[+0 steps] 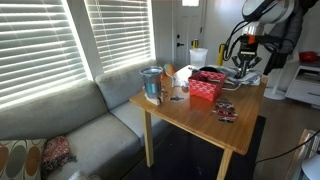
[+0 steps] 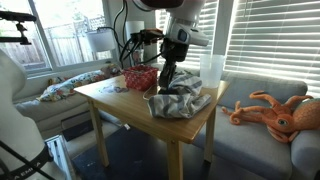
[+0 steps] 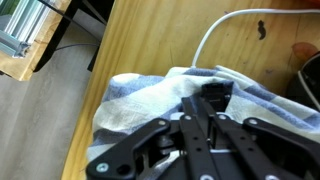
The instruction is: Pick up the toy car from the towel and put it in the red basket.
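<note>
A crumpled blue-and-white towel [image 2: 182,102] lies at the table's near corner in an exterior view and fills the wrist view [image 3: 150,95]. The toy car [image 3: 212,93] shows only as a small dark thing on the towel, right at my fingertips. My gripper [image 3: 205,103] is down on the towel with its fingers nearly shut but not gripping the car. It also shows in both exterior views [image 2: 164,86] [image 1: 244,70]. The red basket [image 2: 140,78] [image 1: 206,88] stands on the table beside the towel, apart from the gripper.
A white cup [image 2: 210,68] stands behind the towel. A glass jar [image 1: 152,84] and small dark items [image 1: 226,109] sit on the wooden table [image 1: 185,115]. A white cable [image 3: 213,37] crosses the tabletop. A grey sofa [image 1: 95,125] and an orange octopus plush [image 2: 276,110] flank the table.
</note>
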{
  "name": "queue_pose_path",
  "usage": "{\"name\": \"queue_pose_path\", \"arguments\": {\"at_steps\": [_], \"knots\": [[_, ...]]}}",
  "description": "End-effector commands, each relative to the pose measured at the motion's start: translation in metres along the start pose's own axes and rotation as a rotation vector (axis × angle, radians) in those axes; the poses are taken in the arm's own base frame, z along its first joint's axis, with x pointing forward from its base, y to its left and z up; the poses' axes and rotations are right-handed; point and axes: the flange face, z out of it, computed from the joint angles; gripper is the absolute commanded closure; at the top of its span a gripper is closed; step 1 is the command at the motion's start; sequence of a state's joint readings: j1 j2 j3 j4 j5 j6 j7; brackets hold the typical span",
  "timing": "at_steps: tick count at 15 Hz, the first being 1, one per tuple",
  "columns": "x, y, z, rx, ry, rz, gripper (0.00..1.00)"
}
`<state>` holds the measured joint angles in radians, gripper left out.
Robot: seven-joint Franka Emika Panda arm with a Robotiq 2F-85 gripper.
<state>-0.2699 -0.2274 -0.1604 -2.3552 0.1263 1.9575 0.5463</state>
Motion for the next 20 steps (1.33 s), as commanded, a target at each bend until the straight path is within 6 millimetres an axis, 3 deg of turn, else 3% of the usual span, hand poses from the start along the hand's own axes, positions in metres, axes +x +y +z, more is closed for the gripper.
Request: {"name": "queue_pose_path", "arguments": {"at_steps": [1,2,6,20], "knots": [[0.0052,-0.0101,0.0028,-0.007,0.013,0.023,0.77],[0.0058,-0.0109,0.0032,-0.004,0.016,0.024,0.8],[0.0068,-0.0117,0.0018,0.003,0.023,0.025,0.8],[0.0046,-0.0201,-0.0043,0.056,0.033,0.025,0.63]]}}
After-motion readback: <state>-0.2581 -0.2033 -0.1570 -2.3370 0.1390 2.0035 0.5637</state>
